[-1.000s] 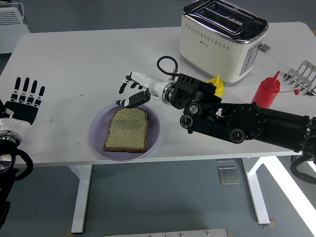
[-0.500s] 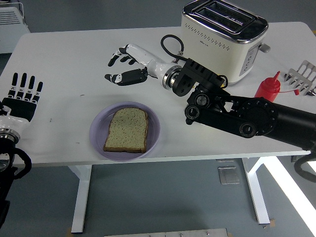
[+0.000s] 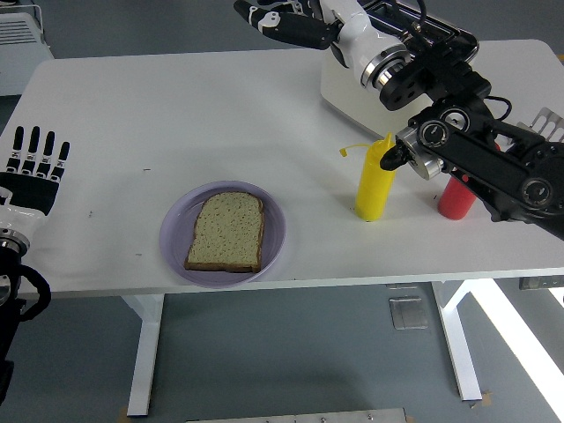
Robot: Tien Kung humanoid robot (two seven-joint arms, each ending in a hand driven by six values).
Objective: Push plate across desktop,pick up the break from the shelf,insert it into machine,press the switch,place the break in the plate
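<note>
With the bread slice (image 3: pixel 226 233) lying flat on the purple plate (image 3: pixel 174 252) near the table's front edge, it looks light, soft, crumbly, best pinched gently at the crust; right hand (image 3: pixel 286 24) raised, fingers loosely spread, empty; left hand (image 3: pixel 33 171) flat, empty.

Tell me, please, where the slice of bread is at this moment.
In the head view the bread lies flat on the purple plate near the table's front edge, left of the yellow squeeze bottle.
</note>
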